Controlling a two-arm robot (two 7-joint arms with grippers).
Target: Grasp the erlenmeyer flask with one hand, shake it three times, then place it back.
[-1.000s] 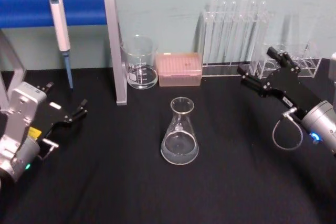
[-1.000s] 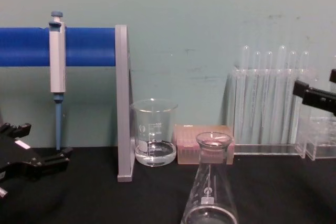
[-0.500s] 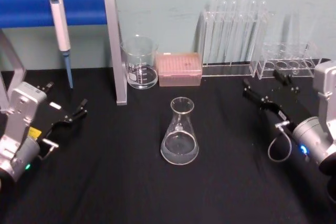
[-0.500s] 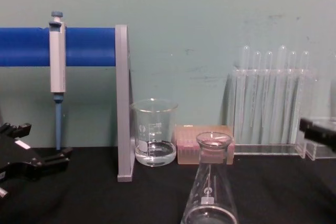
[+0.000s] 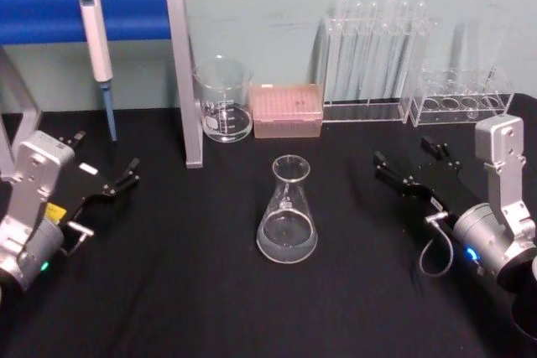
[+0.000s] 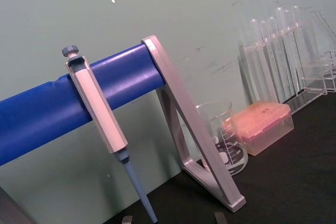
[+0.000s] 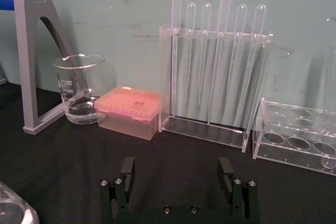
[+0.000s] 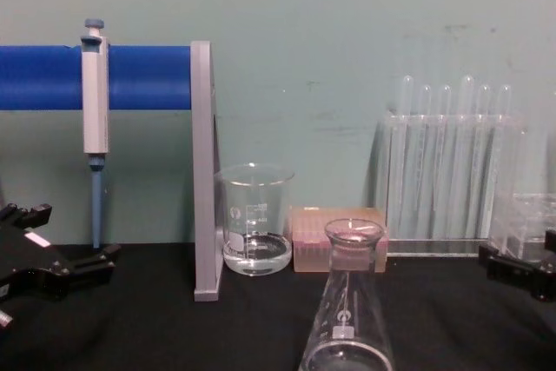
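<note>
The erlenmeyer flask (image 5: 287,215) stands upright in the middle of the black table, a little clear liquid in its base; the chest view has it close in front (image 8: 347,306), and its base edge (image 7: 10,212) peeks into the right wrist view. My right gripper (image 5: 407,158) hovers well above the table to the flask's right, well apart from it, open and empty, its two fingers spread wide (image 7: 177,170); the chest view catches it at the right edge (image 8: 521,271). My left gripper (image 5: 105,158) rests far left, open and empty (image 8: 62,239).
Along the back stand a blue bar on a grey frame (image 5: 180,73) with a hanging pipette (image 5: 96,39), a glass beaker (image 5: 224,100), a pink tip box (image 5: 288,110), a rack of test tubes (image 5: 373,52) and a low clear rack (image 5: 460,98).
My right gripper has dropped from in front of the racks, still well above the table, and swung a little toward the flask. The flask and left arm have not moved.
</note>
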